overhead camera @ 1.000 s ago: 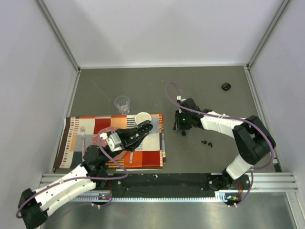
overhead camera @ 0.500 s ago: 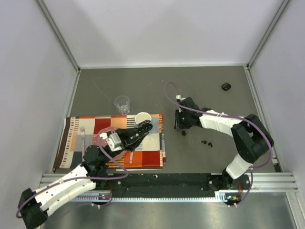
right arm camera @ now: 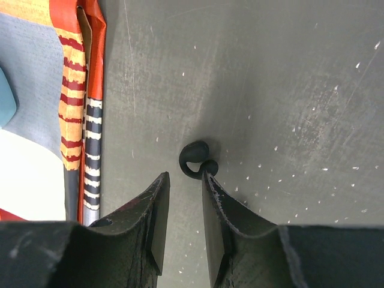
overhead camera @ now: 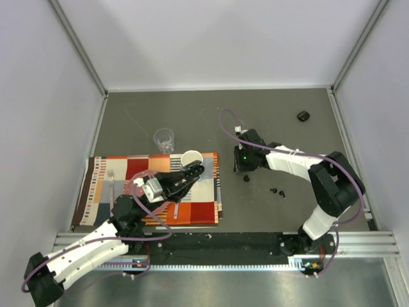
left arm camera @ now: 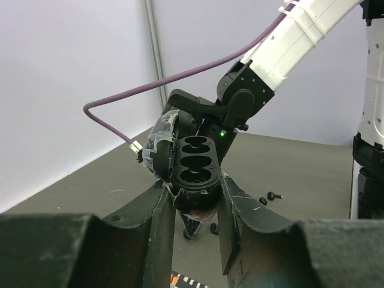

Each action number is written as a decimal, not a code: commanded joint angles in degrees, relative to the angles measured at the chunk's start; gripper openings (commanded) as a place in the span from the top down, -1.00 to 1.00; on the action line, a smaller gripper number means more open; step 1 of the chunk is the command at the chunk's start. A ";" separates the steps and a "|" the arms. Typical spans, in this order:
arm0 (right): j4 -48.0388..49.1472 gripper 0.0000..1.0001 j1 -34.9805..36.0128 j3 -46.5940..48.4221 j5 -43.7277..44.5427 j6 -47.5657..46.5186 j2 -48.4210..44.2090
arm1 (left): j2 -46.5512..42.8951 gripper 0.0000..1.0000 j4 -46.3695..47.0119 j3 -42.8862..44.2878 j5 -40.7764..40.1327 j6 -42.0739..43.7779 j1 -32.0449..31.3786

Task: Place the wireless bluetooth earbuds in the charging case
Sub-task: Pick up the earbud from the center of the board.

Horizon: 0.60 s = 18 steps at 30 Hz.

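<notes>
My left gripper (overhead camera: 193, 171) is shut on the open black charging case (left arm camera: 194, 171) and holds it above the mat, lid swung to the left, sockets empty. My right gripper (overhead camera: 239, 166) points down at the table just right of the mat. In the right wrist view its jaws (right arm camera: 185, 180) stand slightly apart, and one tiny black earbud (right arm camera: 198, 159) lies on the table at the tips, touching the right fingertip (right arm camera: 208, 175). An earbud (overhead camera: 246, 178) lies just below that gripper. Two more earbuds (overhead camera: 277, 191) lie to the right and also show in the left wrist view (left arm camera: 268, 198).
A striped cloth mat (overhead camera: 128, 169) carries a white mug (overhead camera: 190, 158) and a fork (overhead camera: 111, 182). A clear glass (overhead camera: 164, 139) stands behind the mat. A second closed black case (overhead camera: 303, 116) lies at the far right. Metal frame posts and white walls border the table.
My right gripper has shifted only slightly over the earbud. My left gripper and the case have not moved.
</notes>
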 commanded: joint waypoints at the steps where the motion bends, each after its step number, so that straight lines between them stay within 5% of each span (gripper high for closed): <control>1: 0.12 0.43 0.55 2.38 2.63 -1.77 1.63 | -0.56 1.00 1.66 -0.62 -0.41 0.32 0.19; 18: -1.63 0.49 0.55 4.58 6.06 -3.35 3.48 | -0.21 1.00 1.75 -0.62 -0.68 0.41 0.10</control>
